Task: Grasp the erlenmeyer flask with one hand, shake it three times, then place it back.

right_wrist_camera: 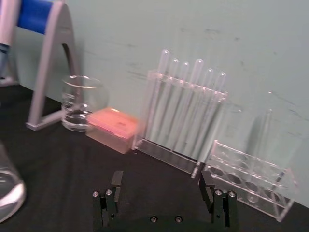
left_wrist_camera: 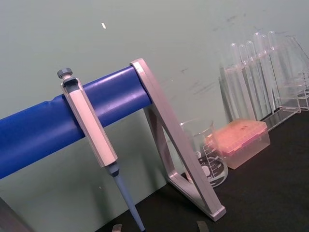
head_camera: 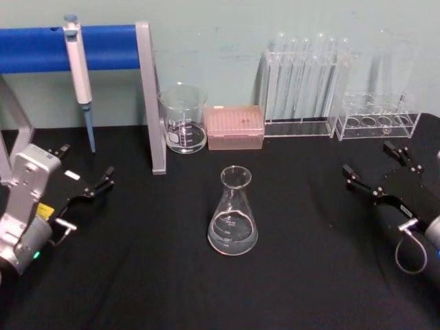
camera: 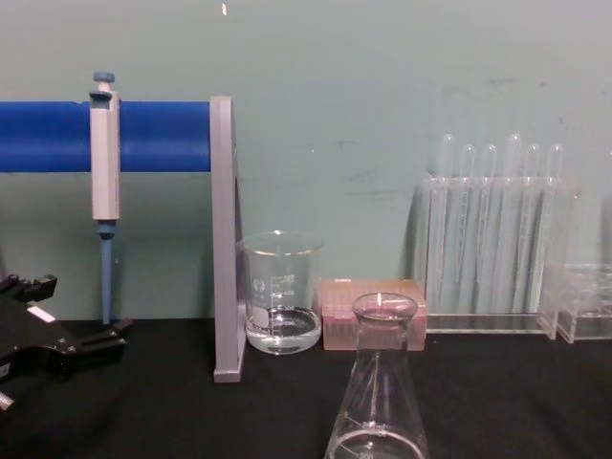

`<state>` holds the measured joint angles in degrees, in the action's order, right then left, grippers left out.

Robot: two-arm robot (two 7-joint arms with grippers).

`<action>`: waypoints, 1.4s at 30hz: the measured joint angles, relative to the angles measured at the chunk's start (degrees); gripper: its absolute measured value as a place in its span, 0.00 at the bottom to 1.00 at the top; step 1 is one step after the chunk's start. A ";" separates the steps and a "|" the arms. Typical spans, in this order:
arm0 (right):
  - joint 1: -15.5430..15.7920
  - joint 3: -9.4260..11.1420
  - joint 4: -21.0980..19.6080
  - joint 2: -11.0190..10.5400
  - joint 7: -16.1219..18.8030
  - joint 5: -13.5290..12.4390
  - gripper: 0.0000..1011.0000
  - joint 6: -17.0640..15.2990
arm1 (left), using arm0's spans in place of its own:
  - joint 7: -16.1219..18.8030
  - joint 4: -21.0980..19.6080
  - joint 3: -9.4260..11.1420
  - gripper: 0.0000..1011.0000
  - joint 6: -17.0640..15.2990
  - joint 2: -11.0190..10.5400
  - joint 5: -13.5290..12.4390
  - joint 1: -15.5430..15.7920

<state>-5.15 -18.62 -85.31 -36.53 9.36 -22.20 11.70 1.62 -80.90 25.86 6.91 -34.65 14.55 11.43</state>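
The erlenmeyer flask [head_camera: 232, 213] stands upright at the middle of the black table, with a little clear liquid in its base. It rises at the front in the chest view [camera: 381, 402] and shows at the edge of the right wrist view [right_wrist_camera: 7, 188]. My left gripper [head_camera: 88, 165] hovers open well to the flask's left, also seen in the chest view [camera: 72, 311]. My right gripper [head_camera: 368, 159] hovers open well to the flask's right, its two fingers spread wide with nothing between them [right_wrist_camera: 161, 181]. Neither gripper touches the flask.
Behind the flask stand a glass beaker [head_camera: 183, 118] and a pink tip box [head_camera: 236, 127]. A rack of tall test tubes [head_camera: 302, 89] and a lower clear rack [head_camera: 378, 120] sit at the back right. A pipette [head_camera: 79, 69] hangs on the blue stand [head_camera: 155, 103] at the back left.
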 joint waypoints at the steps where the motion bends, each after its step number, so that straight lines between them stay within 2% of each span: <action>1: 0.23 0.16 -0.23 -0.11 0.60 -0.35 0.99 0.06 | 0.00 -0.01 0.00 0.99 0.00 0.00 0.00 0.00; 8: 1.89 0.99 -2.00 -0.79 6.47 -3.52 0.99 0.30 | 0.00 -0.01 0.00 0.99 0.00 0.00 0.00 0.00; 15: 1.83 0.64 -2.39 -0.39 10.84 -4.86 0.99 0.30 | 0.00 0.00 0.00 0.99 0.00 0.00 0.00 0.00; 29: -2.72 -2.38 0.36 2.80 21.68 -5.49 0.99 0.84 | 0.00 -0.01 0.00 0.99 0.00 0.00 0.00 0.00; 42: -7.08 -4.98 4.23 6.50 28.96 -5.49 0.99 0.83 | 0.00 0.00 0.00 0.99 0.00 0.00 0.00 0.00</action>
<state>-12.23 -23.59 -81.08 -30.03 38.33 -27.69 12.52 1.62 -80.90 25.86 6.91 -34.64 14.55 11.43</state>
